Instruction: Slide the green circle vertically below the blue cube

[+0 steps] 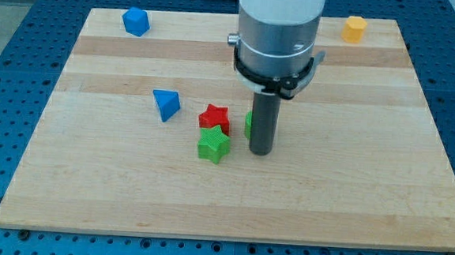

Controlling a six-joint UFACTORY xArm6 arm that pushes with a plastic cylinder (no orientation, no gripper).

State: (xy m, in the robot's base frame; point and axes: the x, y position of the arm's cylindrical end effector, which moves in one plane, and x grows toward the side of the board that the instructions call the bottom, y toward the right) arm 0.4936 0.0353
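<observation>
The green circle (248, 125) is mostly hidden behind my rod near the board's middle; only a thin green sliver shows at the rod's left edge. My tip (260, 152) rests on the board just in front of and right of that sliver, touching or nearly touching it. The blue cube (136, 21) sits near the view's top left corner of the wooden board (350, 190). It lies far up and to the left of the tip.
A red star (215, 117) and a green star (214, 146) sit together just left of the tip. A blue triangle (165, 105) lies further left. A yellow block (354, 28) sits at the top right.
</observation>
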